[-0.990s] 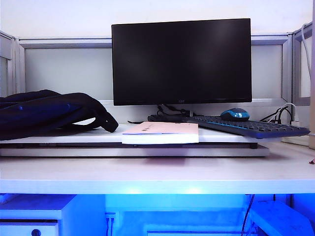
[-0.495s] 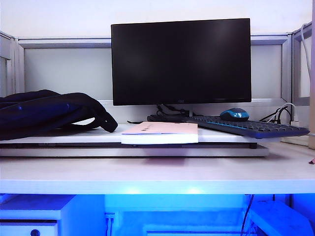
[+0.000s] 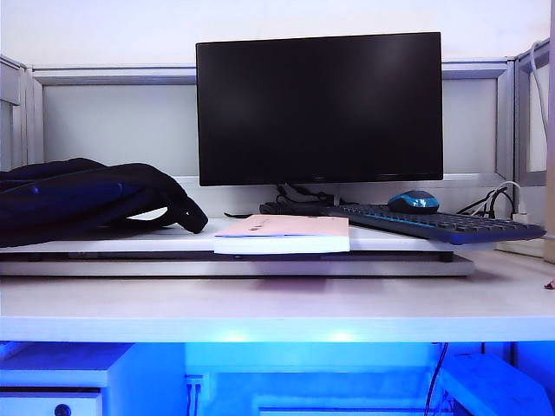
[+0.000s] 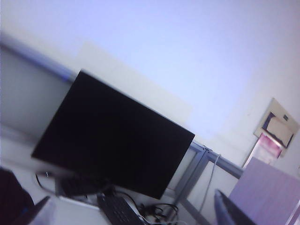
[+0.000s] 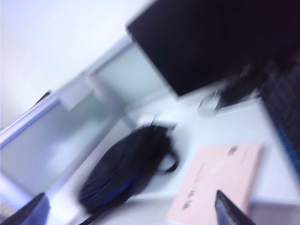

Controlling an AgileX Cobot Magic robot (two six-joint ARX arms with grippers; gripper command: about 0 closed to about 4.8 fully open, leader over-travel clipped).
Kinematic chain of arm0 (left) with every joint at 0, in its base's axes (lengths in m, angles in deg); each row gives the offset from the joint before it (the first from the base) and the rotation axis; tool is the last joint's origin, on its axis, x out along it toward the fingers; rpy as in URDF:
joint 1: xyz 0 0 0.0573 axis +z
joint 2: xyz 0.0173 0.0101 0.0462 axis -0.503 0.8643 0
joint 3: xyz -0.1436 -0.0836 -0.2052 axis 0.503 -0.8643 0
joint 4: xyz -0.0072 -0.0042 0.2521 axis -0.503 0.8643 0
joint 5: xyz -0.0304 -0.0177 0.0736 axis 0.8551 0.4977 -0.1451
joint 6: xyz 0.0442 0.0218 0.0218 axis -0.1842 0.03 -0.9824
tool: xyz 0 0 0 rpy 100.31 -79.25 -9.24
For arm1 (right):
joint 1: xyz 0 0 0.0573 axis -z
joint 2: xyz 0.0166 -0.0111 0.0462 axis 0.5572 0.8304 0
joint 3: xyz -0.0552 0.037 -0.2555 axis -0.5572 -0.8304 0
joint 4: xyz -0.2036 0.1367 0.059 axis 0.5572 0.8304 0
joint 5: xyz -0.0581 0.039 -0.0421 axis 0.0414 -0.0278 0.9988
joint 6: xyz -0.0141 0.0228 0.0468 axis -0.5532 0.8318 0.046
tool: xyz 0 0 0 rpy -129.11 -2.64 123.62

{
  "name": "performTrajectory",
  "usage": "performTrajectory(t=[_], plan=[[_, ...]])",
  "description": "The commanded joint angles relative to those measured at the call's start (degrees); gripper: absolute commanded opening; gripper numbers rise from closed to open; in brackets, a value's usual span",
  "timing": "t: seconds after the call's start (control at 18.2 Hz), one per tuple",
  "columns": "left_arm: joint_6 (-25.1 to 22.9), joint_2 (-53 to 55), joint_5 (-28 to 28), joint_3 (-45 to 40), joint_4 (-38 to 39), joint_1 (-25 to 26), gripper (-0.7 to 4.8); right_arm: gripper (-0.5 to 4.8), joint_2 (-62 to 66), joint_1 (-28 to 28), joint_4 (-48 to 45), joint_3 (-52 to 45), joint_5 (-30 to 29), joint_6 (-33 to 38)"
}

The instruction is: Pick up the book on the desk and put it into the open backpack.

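Pink-covered book (image 5: 218, 185) lower than the open right end effector (image 5: 131, 211) fingers.

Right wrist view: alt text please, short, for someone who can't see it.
Blurred, tilted look down at a white desk: a pink book lies flat near the camera, apart from a black backpack beyond it. A dark monitor stands at the back. The right tool's two fingertips show wide apart at the picture's edge, holding nothing.
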Motion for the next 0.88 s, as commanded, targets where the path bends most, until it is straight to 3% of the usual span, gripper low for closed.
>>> performTrajectory(t=[0.06,0.22,0.39,0.88], plan=[[10.1,12.5,2.4,1.8,-7.1,0.0,4.79,4.56,11.4,-0.1,-8.4,1.3,-5.7,8.8],[12.5,20.7,5.0,1.9,-11.7,0.0,4.79,4.55,20.2,-0.2,-12.2,1.3,-8.7,13.2],[12.6,25.9,7.1,1.9,-11.6,0.0,4.79,4.56,28.6,-1.4,-18.5,1.3,-12.4,17.6],[12.5,35.6,9.6,1.9,-12.2,0.2,4.79,4.56,48.1,-7.4,-30.2,1.3,-13.0,21.9]])
